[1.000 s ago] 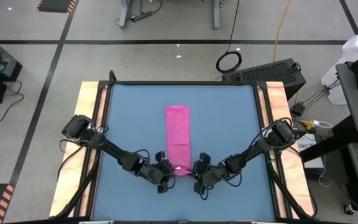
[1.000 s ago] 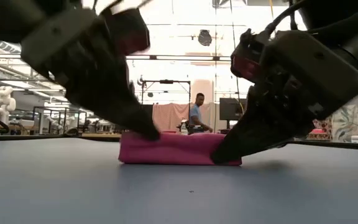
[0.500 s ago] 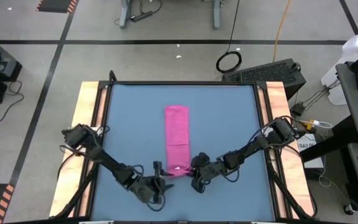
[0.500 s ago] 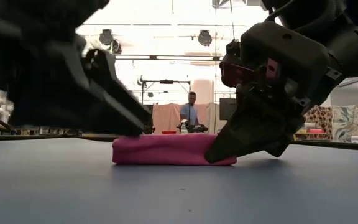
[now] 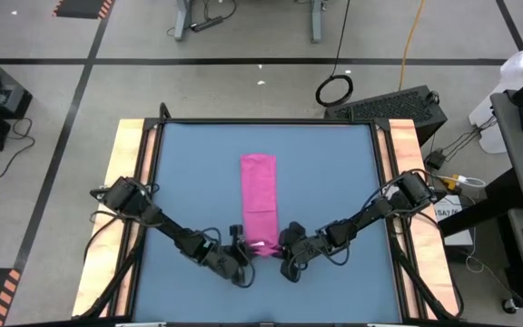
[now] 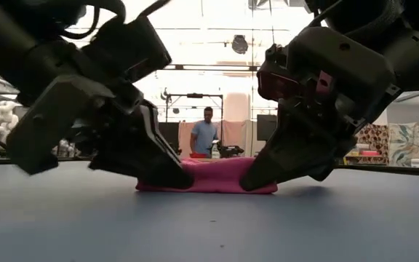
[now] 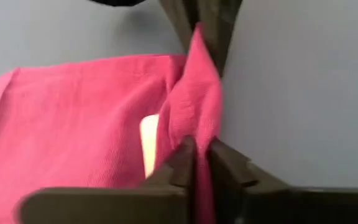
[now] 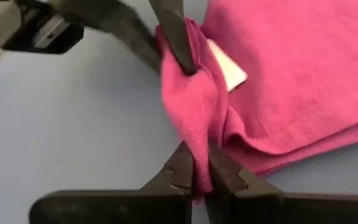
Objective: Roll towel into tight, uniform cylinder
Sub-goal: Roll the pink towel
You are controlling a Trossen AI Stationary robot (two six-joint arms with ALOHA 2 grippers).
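Observation:
The magenta towel (image 5: 260, 195) lies on the blue table as a long narrow folded strip, running from the middle toward the near edge. A white tag (image 7: 149, 143) shows near its near end. Both grippers are at that near end, facing each other. My left gripper (image 5: 245, 252) is shut on the end's left side and my right gripper (image 5: 281, 250) is shut on its right side. In the low view the towel (image 6: 220, 176) shows between the left fingers (image 6: 173, 171) and the right fingers (image 6: 257, 175). My left gripper pinches a raised ridge of cloth (image 7: 194, 124) at the left of the towel's near end between its two fingers. It comes slanting down from the near left. The ridge runs across to the other gripper, and the rest of the strip lies flat on the table. My right gripper pinches the same bunched near edge (image 8: 194, 134) at its right side between its two fingers, slanting down from the far right. The cloth stands up in a fold between the two grippers. Folded layers (image 8: 260, 158) beside it rest on the table.
Bare blue table (image 5: 189, 182) lies on both sides of the strip and beyond its far end. Wooden rails (image 5: 134, 182) border the table on the left and right. A person (image 6: 206, 135) stands far off in the room behind.
My left gripper drew back toward the near edge with its fingers spread, then returned to the towel's near end and shut on the cloth there. The edge between the grippers is now bunched into a ridge. The right arm barely moved.

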